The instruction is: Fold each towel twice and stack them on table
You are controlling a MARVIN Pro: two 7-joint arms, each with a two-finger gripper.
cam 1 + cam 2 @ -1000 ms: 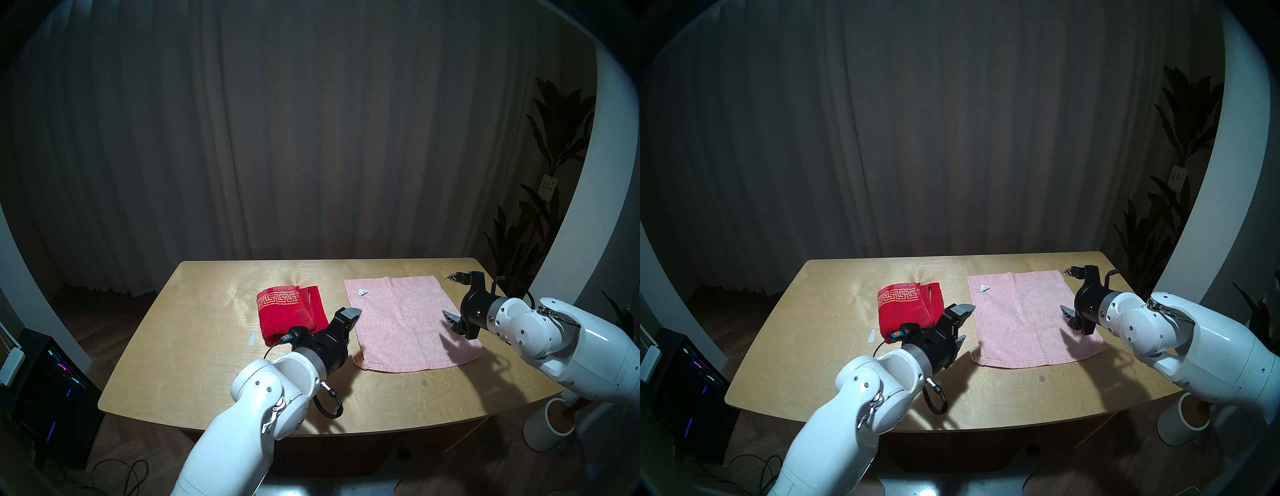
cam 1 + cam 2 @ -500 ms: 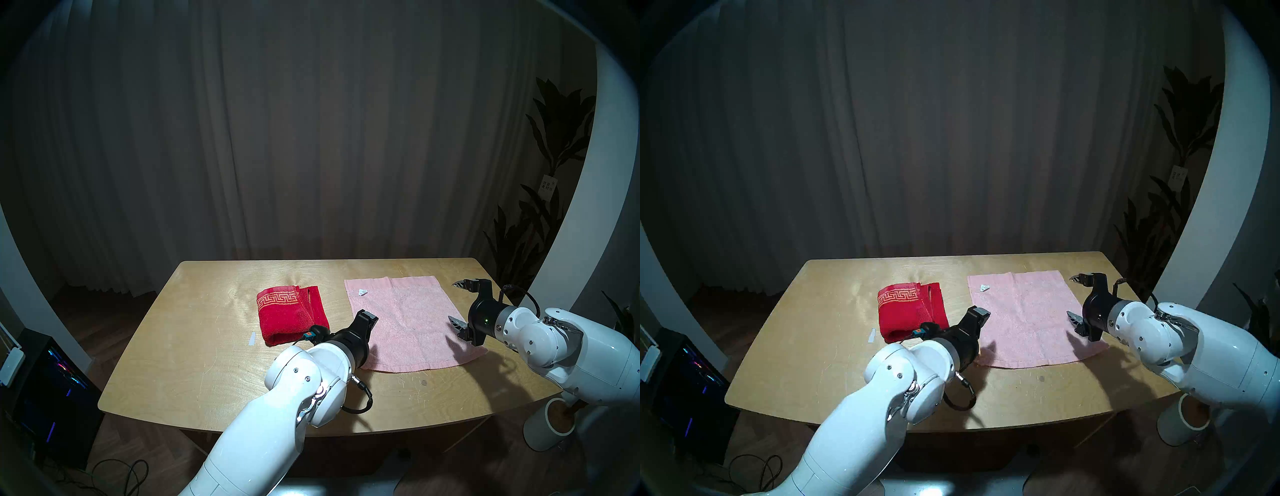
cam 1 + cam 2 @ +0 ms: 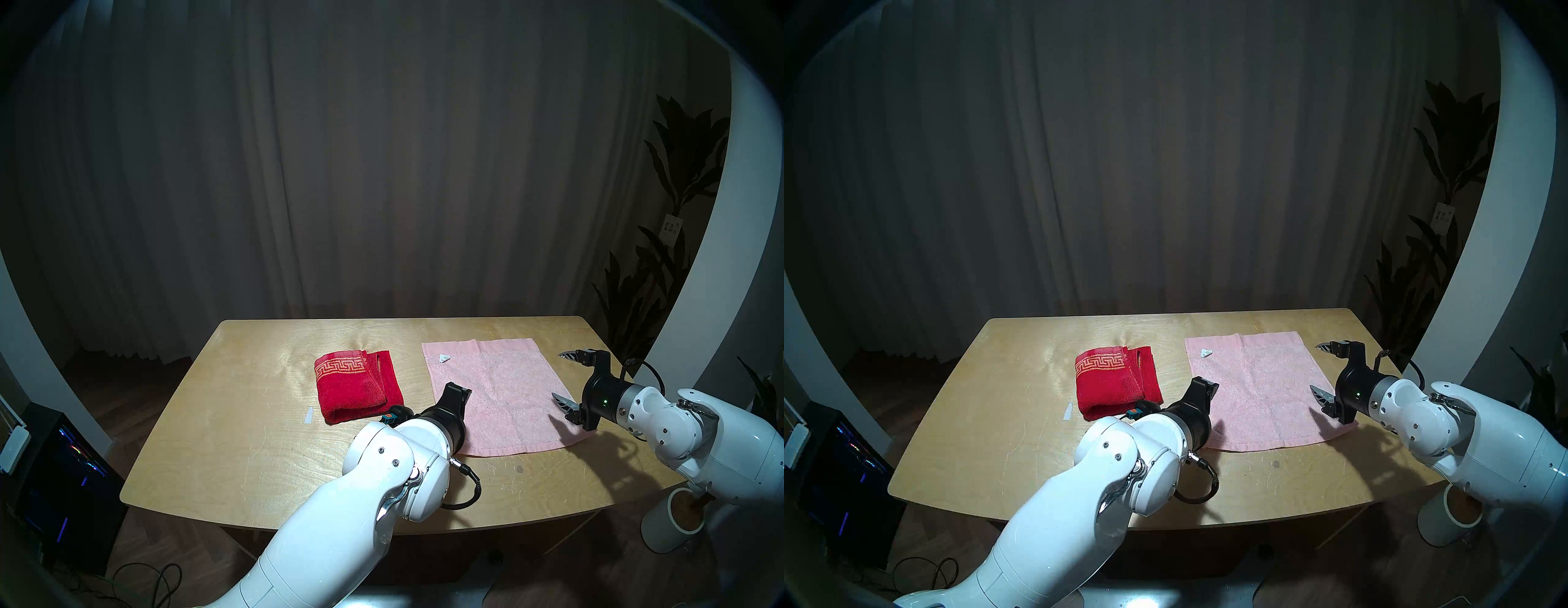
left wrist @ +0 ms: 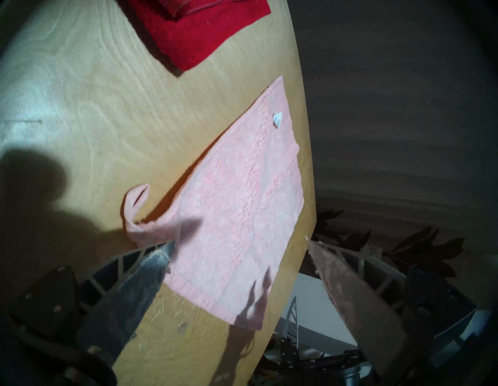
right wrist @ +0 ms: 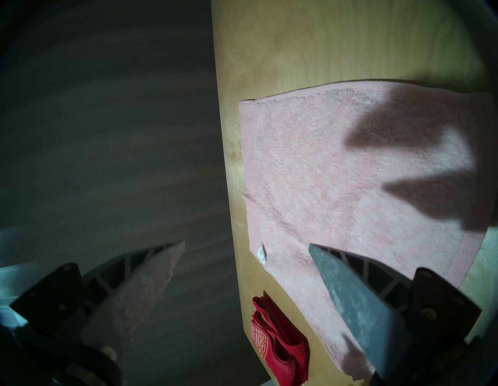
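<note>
While the red towel (image 3: 357, 385) lies folded left of centre on the surface (image 3: 220, 407), exactly where it was a second ago with its gold key-pattern border facing up, the left gripper (image 3: 457, 392) has swung rightward from beside that towel to above the near left part of the pink towel (image 3: 496, 399); its jaws stand wide apart and hold nothing, and the left wrist view shows the towel's near corner curled up just beyond one finger. A small strip of white tape (image 3: 309, 415) sits just left of the red towel. The pink towel is spread flat and unfolded right of centre, unmoved, with a small white label (image 3: 443, 358) near its far left corner; the print on it is too small to read. Farther right, the right gripper (image 3: 567, 380) has drifted right and toward the near edge, now hanging over the towel's right edge, jaws spread and empty. Beyond the surface's right end stands a pale cylindrical container (image 3: 668, 524), brown inside.
</note>
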